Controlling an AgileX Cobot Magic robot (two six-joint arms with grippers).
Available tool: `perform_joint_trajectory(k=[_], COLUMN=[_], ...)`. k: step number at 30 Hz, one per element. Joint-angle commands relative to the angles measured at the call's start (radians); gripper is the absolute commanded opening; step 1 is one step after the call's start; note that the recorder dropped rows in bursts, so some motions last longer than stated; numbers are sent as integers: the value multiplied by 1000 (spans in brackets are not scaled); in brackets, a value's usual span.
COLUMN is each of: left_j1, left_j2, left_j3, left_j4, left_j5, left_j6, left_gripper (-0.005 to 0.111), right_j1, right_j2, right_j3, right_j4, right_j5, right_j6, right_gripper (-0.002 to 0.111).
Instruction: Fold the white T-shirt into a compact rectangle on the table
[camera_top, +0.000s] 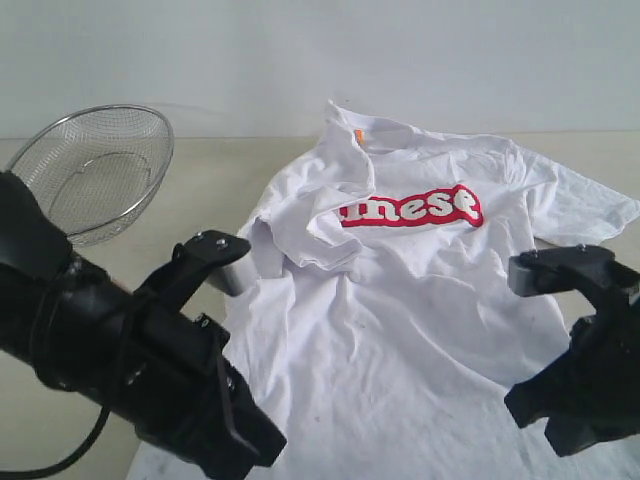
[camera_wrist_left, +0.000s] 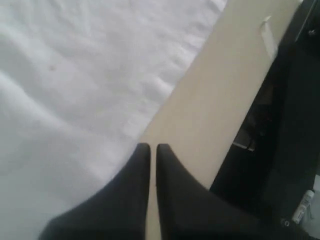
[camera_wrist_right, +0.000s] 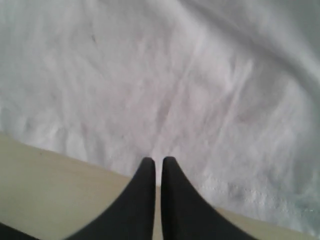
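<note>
Nearest the camera, the left gripper (camera_wrist_left: 150, 146) has its fingers pressed together with nothing between them, poised right over the bottom edge of the shirt (camera_top: 400, 300) where cloth meets bare table (camera_top: 210, 170). The right gripper (camera_wrist_right: 155, 160) is just as tightly closed and just as empty, its tips at the shirt's hem.

The shirt lies front-up in the middle of the table, rumpled. One sleeve (camera_top: 310, 235) is already turned inward, covering the start of the red lettering (camera_top: 415, 207).

The likely trouble: closed fingers cannot pinch, so a descent now would only push the cloth and bunch it up (more wrinkles, a crooked fold). If one side then catches a single layer and the other misses, the hem would probably lift skewed and drag that sleeve back out.

Farther off, near the table's back left, sits a wire mesh bowl (camera_top: 95, 170), well apart from the shirt, with nothing visible inside it.
</note>
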Motion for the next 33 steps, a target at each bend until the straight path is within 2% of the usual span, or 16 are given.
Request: perform_joint_trajectory(k=[1,6,16,25,33], left_j1=[-10,-10,-10,-10,-10], left_j2=[-8,15,119,175,174], left_j3=[66,115,120,120,120], left_j4=[12,12,41,59,97], left_j5=[-80,-140,-205,-207,-139], left_j6=[-31,-42,-74,-82,-113], left_gripper=[4,4,4,4,4], right_j1=[3,3,1,1,1], right_j2=[-8,-6,136,223,223], right_j3=[42,42,42,42,42], right_j4=[-14,-34,-142,-138,-149], right_j5=[-84,-151,-211,-126,31], right_j6=[36,74,165,156,132], right_gripper=[0,0,0,0,0])
